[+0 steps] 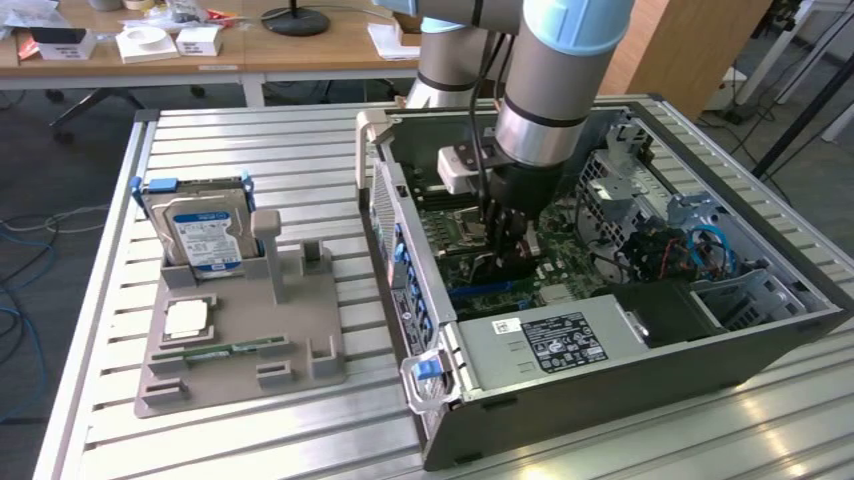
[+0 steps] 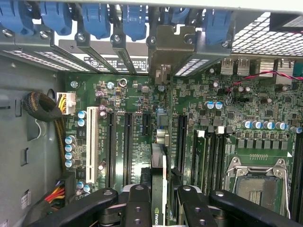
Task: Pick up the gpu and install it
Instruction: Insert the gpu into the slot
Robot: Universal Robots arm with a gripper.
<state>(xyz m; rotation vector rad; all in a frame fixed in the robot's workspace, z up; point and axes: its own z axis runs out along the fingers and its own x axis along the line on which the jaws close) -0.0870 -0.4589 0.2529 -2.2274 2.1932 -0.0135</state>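
Observation:
My gripper reaches down inside the open computer case, just above the green motherboard. In the wrist view the gripper is shut on the gpu, which I see edge-on between the black fingers. The thin dark card runs upright over the motherboard's expansion slots. Its pale metal bracket stands at the case's rear slot openings, under the blue clips. Whether the card's lower edge sits in a slot is hidden.
A grey fixture on the slatted table holds a silver hard drive upright and a small green memory stick. In the case are the power supply, the CPU socket and cable bundles.

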